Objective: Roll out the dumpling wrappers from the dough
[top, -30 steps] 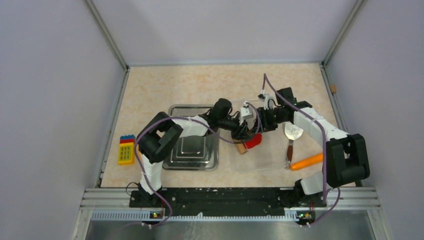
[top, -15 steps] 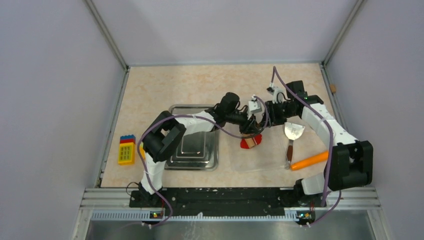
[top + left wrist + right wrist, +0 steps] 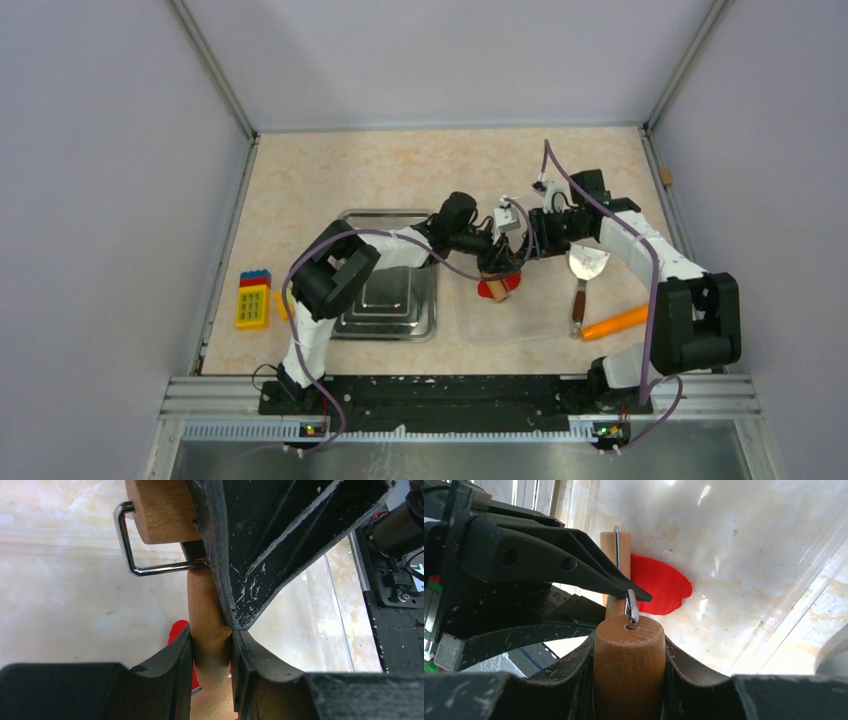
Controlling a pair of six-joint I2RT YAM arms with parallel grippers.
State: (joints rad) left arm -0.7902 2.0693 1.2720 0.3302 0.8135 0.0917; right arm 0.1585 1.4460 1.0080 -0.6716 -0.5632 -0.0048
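Smooth wooden rolling pin (image 3: 628,665) over flat, glossy red dough (image 3: 659,584), apparently touching.

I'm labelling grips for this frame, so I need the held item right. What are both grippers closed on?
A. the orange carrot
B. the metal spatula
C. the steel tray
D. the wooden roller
D: the left gripper and the right gripper each pinch a wooden part of the wooden roller, which sits against the red dough.
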